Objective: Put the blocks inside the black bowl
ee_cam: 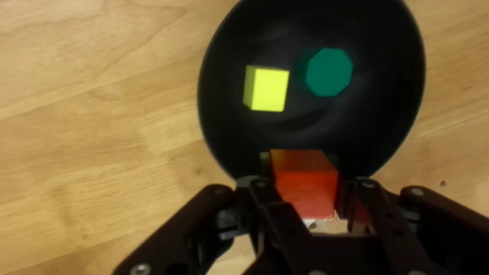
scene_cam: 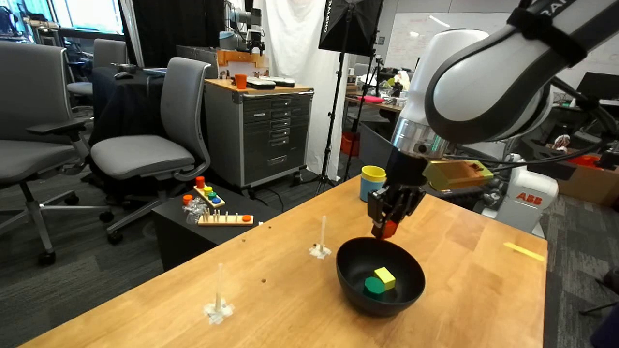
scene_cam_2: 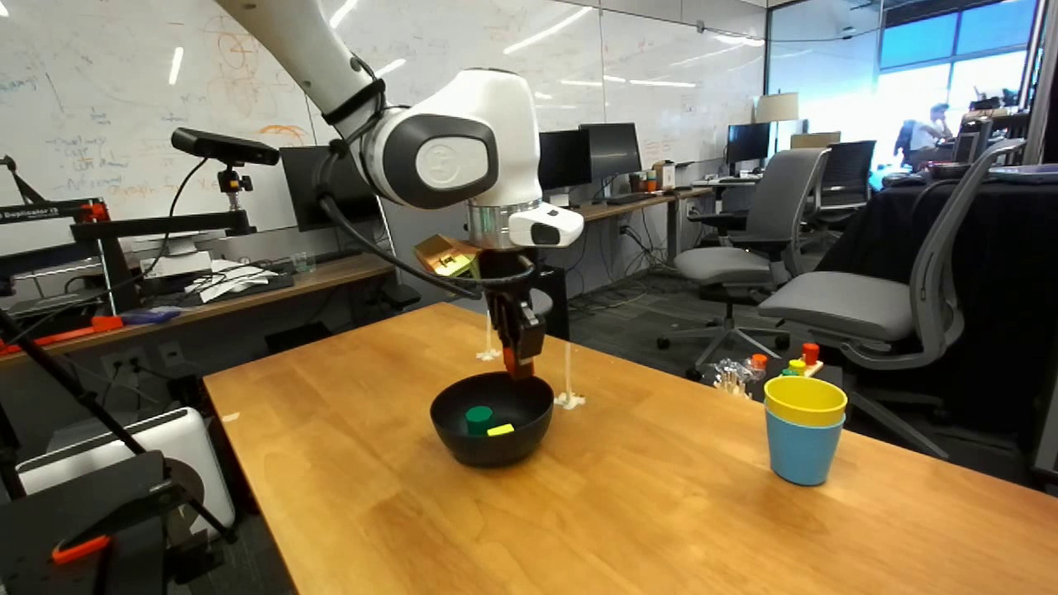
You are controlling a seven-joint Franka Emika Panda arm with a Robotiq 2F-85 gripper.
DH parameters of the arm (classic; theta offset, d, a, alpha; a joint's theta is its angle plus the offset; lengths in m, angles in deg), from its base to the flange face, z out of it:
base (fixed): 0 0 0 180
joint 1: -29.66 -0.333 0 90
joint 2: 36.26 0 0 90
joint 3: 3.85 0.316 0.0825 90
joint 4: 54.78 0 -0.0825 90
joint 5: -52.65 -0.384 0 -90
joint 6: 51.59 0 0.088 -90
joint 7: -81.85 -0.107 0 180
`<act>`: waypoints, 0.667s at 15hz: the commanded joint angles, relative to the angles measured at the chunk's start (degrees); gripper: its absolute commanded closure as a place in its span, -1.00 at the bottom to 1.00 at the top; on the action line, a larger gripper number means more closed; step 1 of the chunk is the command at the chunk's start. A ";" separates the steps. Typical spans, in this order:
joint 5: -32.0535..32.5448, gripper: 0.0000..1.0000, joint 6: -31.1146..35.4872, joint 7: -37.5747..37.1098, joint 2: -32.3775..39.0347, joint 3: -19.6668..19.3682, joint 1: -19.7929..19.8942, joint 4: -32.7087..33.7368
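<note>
Plainly, in the wrist view, the hand (ee_cam: pixel 304 191) grips the red block (ee_cam: pixel 305 184), the black bowl (ee_cam: pixel 382 107) centred at twelve o'clock from it.

The pincer (scene_cam: pixel 385 229) held the red block (scene_cam: pixel 389 229) near the far rim of the black bowl (scene_cam: pixel 355 268). Inside lay the yellow block (scene_cam: pixel 385 278) and green block (scene_cam: pixel 373 287). Behind, on the worktop (scene_cam: pixel 290 299), stood a blue cup (scene_cam: pixel 371 189).

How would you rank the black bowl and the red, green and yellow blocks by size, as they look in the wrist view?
1. Black bowl, by far.
2. Red block, though held nearer the camera, so its true rank is unsure.
3. Green block and yellow block, unranked: they look about alike.
</note>
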 commanded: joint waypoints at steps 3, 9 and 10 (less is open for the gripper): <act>-2.21 0.74 -0.41 4.37 2.15 3.29 0.48 -2.83; -1.34 0.74 -0.04 3.83 6.33 2.73 0.16 -2.89; -1.22 0.74 -0.22 3.77 6.13 2.65 0.08 -2.85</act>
